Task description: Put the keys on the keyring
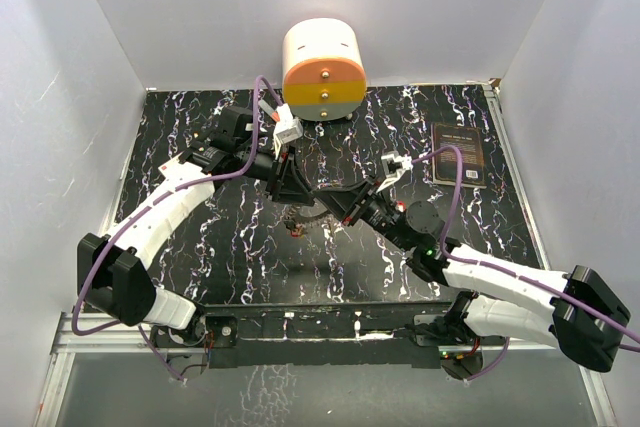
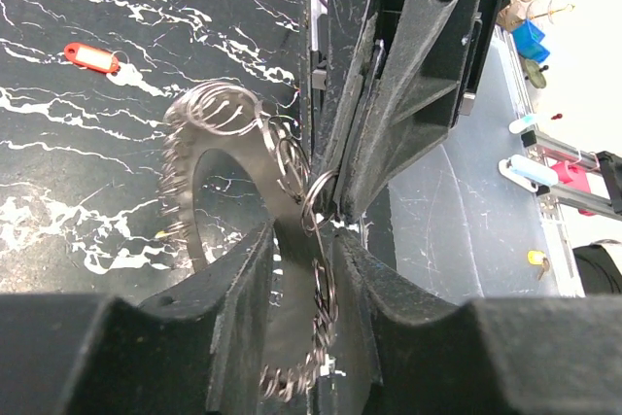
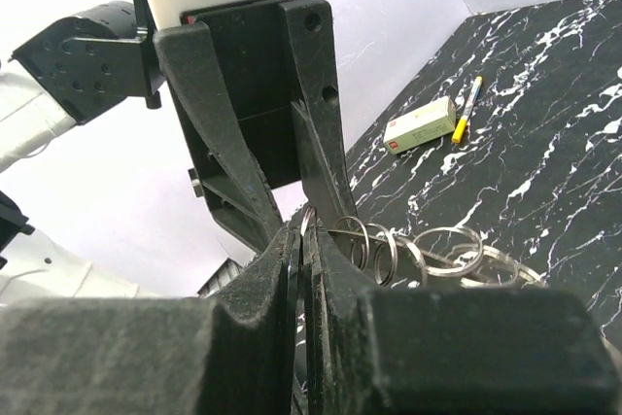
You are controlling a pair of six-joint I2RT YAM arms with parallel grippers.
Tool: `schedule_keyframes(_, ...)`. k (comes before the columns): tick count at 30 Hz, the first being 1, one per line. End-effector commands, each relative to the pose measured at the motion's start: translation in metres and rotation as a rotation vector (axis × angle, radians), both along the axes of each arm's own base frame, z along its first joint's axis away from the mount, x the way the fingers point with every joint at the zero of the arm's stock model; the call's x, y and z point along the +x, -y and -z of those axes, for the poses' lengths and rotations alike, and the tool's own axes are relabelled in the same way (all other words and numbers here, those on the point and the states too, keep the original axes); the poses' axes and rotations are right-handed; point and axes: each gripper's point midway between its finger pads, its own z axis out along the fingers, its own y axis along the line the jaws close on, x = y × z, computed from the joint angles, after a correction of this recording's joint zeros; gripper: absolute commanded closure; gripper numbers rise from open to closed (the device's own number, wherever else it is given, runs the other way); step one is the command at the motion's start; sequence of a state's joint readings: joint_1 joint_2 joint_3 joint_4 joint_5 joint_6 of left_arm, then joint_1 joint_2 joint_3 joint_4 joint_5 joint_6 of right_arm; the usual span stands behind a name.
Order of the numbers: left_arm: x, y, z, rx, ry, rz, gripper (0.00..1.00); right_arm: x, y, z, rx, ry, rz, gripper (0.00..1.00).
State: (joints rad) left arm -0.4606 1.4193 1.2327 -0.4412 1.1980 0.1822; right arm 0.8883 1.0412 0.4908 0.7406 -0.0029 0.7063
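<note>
The keyring (image 2: 228, 157) hangs in the air over the middle of the black marbled table (image 1: 200, 247), tilted on edge, its rim crowded with small wire loops. The left gripper (image 2: 299, 269) is opening its jaws around the ring's flat body. The right gripper (image 3: 303, 240) meets it from the opposite side, jaws pressed together on what looks like one of the rim's loops, though the fingers hide most of it. A red key (image 2: 90, 57) tag lies on the table, well apart. The cream-and-orange drawer unit (image 1: 322, 69) stands at the far edge.
</note>
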Motion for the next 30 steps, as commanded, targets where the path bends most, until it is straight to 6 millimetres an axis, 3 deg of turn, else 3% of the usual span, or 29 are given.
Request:
schedule_keyframes(1, -0.005, 0.002, -0.02, -0.052, 0.056, 0.038, 0.68, -0.007, 0.009, -0.035, 0.102, 0.088, 0.001, 0.92)
schedule_keyframes(9, 0.0, 0.004, -0.014, -0.044, 0.034, 0.016, 0.55, -0.007, 0.006, -0.039, 0.103, 0.094, -0.003, 0.92)
schedule_keyframes(16, -0.003, 0.007, -0.012, -0.049, 0.012, 0.027, 0.54, -0.007, 0.005, -0.041, 0.108, 0.094, -0.005, 0.92)
schedule_keyframes(30, -0.027, 0.008, -0.015, -0.089, -0.009, 0.128, 0.54, -0.005, 0.0, -0.043, 0.11, 0.088, -0.007, 0.92)
